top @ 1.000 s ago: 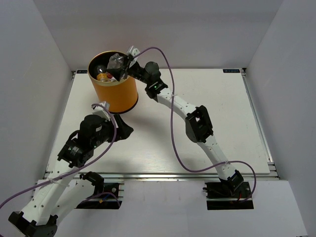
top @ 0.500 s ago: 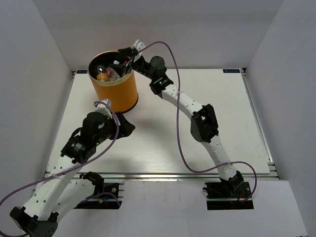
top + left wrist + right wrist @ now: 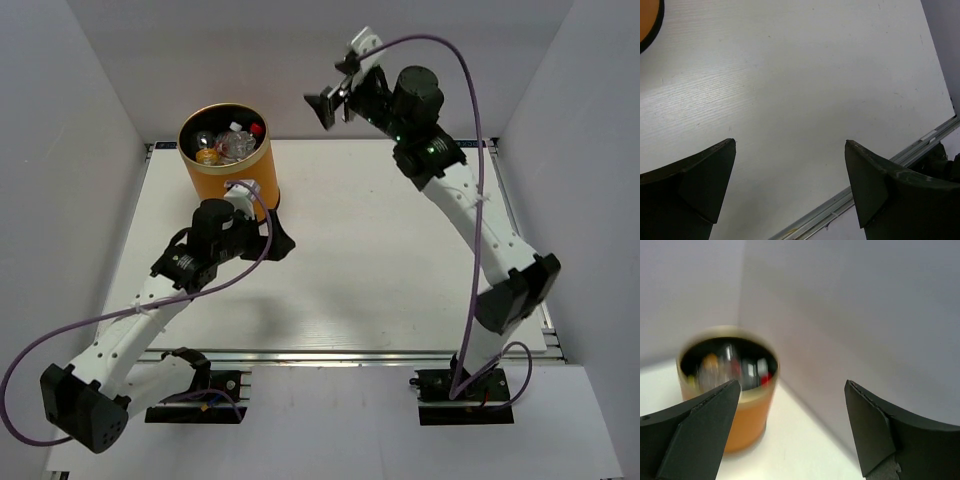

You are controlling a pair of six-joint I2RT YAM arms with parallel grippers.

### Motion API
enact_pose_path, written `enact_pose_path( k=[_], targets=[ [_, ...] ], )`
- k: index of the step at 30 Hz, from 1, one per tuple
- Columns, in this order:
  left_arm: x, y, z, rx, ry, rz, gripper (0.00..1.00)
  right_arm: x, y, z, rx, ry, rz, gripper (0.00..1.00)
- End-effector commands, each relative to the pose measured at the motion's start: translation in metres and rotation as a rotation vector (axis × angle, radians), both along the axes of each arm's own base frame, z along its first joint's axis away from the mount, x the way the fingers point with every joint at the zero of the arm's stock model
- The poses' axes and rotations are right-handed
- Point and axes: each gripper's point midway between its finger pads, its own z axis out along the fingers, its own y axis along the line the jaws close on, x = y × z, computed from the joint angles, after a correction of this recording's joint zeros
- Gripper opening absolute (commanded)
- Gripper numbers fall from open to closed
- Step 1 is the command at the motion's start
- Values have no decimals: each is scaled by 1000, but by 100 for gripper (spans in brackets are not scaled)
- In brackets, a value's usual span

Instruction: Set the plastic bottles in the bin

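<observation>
– White walls close a white, finely grained table on three sides. How do the arms stand?
– The left arm leans forward and low. Its left gripper hangs over bare table just beside the foot of the orange-yellow cylindrical bin. The dark wedge-shaped fingers are well apart, with nothing between them.
– And the right one?
– It stretches up tall. The right gripper is high near the back wall and turned toward the bin. Its jaws are also spread and hold nothing.
– Where are the small plastic bottles?
– Inside the bin, piled against the black lining under the thin gold rim. I see clear crinkled plastic and one red cap. The right wrist view is blurred, so perhaps more lie below; I cannot count them.
– Anything else?
– Purple cables loop along both arms, and a metal rail borders the near table edge.
</observation>
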Motion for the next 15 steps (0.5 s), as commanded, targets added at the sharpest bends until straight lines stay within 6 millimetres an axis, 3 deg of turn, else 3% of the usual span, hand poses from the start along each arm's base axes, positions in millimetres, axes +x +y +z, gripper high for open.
enact_pose_path(
  k=[1, 2, 3, 4, 5, 6, 7, 8, 9, 10, 11, 12, 15],
  targets=[
    [10, -15, 30, -11, -133, -105, 100, 11, -37, -155, -359, 348, -183, 90],
    [11, -15, 32, -9, -148, -109, 100, 11, -46, -164, -368, 381, -225, 90],
    [14, -19, 33, -18, -158, -117, 100, 9, -69, -183, -413, 426, -333, 90],
    [15, -21, 33, -23, -158, -125, 100, 3, -80, -179, -405, 431, -362, 90],
    [17, -21, 35, -20, -175, -129, 100, -3, -90, -209, -442, 491, -395, 90],
    [19, -24, 36, -23, -188, -144, 100, -14, -107, -202, -441, 492, -453, 90],
    [20, -27, 34, -26, -183, -154, 100, -22, -115, -231, -462, 559, -473, 90],
    [21, -28, 36, -30, -192, -153, 100, -26, -121, -234, -446, 576, -491, 90],
    [22, -30, 34, -26, -193, -165, 100, -36, -130, -216, -404, 546, -509, 90],
    [24, -33, 33, -31, -194, -174, 100, -38, -134, -217, -393, 541, -520, 90],
    [25, -33, 33, -31, -194, -174, 100, -45, -139, -237, -417, 580, -524, 90],
    [26, -35, 34, -38, -200, -183, 100, -53, -143, -231, -407, 571, -523, 90],
    [30, -37, 36, -44, -213, -183, 100, -63, -157, -247, -435, 583, -548, 90]
  ],
)
